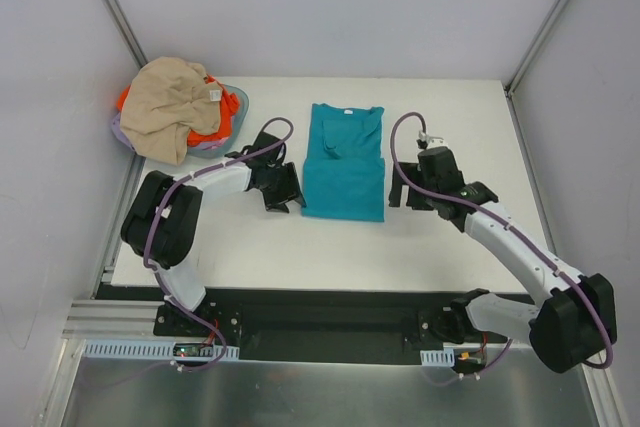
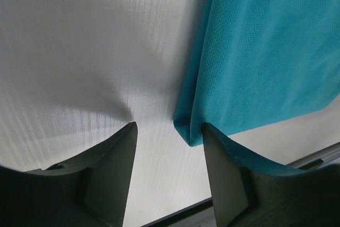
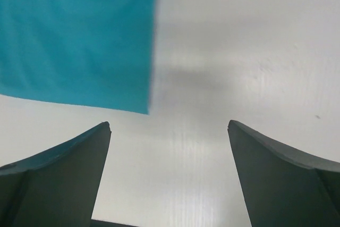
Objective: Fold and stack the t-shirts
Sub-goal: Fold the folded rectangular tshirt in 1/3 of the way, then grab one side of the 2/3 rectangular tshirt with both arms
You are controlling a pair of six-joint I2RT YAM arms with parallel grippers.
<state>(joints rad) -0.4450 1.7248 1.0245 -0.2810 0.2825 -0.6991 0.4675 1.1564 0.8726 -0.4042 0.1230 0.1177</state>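
The teal-blue t-shirt (image 1: 343,162) lies partly folded in the middle of the table, sides folded in, collar at the far end. My left gripper (image 1: 283,197) is open just left of its near left corner; in the left wrist view (image 2: 169,126) that corner (image 2: 190,131) sits just inside my right finger. My right gripper (image 1: 408,193) is open and empty just right of the shirt's near right corner, which shows in the right wrist view (image 3: 133,94). The beige t-shirt (image 1: 172,107) lies heaped over the orange t-shirt (image 1: 212,119) at the far left.
The bluish-lavender basket (image 1: 232,117) holds the beige and orange shirts at the table's far left corner. Grey walls and metal posts ring the white table (image 1: 440,107). The black rail (image 1: 330,322) with the arm bases runs along the near edge.
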